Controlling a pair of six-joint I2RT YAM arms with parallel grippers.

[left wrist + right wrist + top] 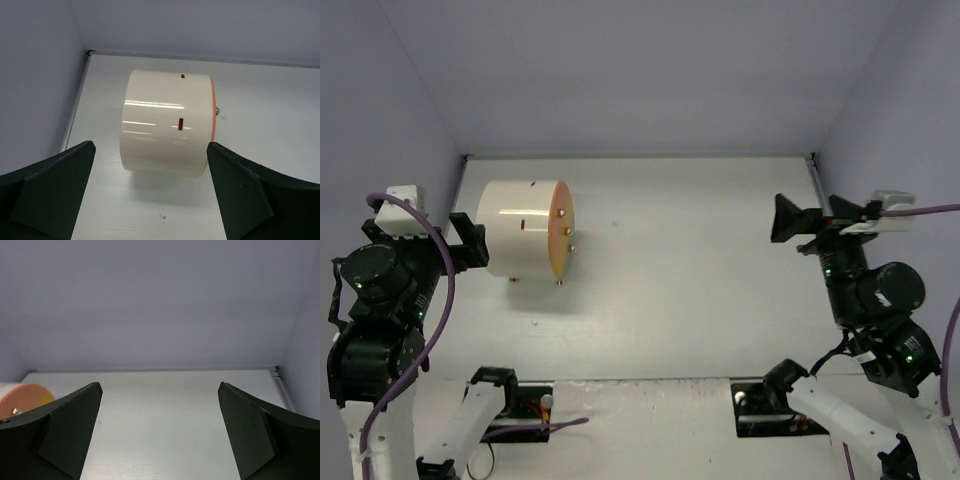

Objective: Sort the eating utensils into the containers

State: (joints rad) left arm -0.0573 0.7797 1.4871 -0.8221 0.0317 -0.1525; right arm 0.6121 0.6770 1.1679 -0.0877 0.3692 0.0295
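Near far-left corner: cream drum cabinet [525, 228], rigid, smooth-walled, probably slippery; best taken by brass knobs [563, 212]. Left gripper [472, 243], right gripper [782, 220]: spread wide, empty.

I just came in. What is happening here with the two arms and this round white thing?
Two robot arms face a cream-white drum-shaped cabinet that stands on the white table. Its round orange front with brass knobs points toward the right arm. The left gripper is open, high above the table, facing the cabinet's curved side. The right gripper is open too, far off at the table's right side. Neither holds anything. The drawers look shut, and no utensils show in any view.
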